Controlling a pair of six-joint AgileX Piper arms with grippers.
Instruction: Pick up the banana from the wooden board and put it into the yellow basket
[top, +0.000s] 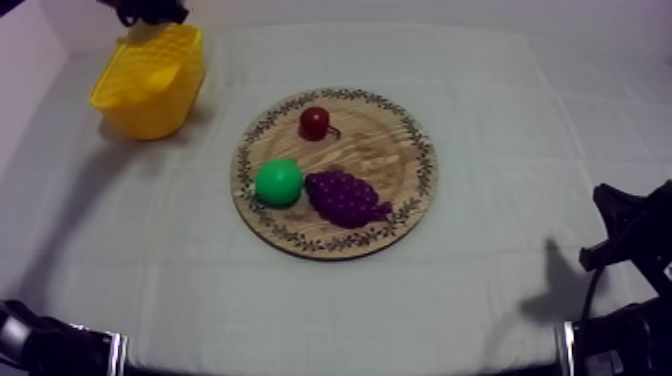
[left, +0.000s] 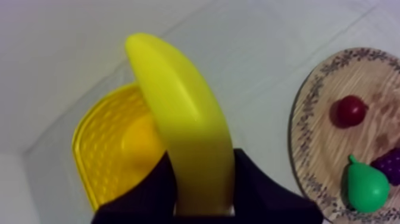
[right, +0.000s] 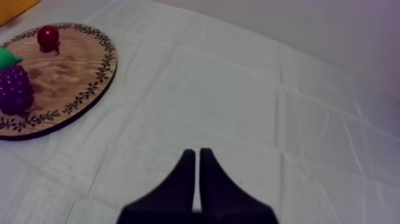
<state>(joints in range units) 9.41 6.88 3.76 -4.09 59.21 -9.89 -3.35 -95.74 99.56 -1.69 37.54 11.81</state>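
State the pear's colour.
The pear is green, best seen in the left wrist view.

Top cam looks down at a slant, round wooden board w/ patterned rim (top: 382, 148) centre frame. Left wrist cam close over yellow basket (left: 100, 149); right wrist cam low over grey-white cloth (right: 238, 89). All three share the board.
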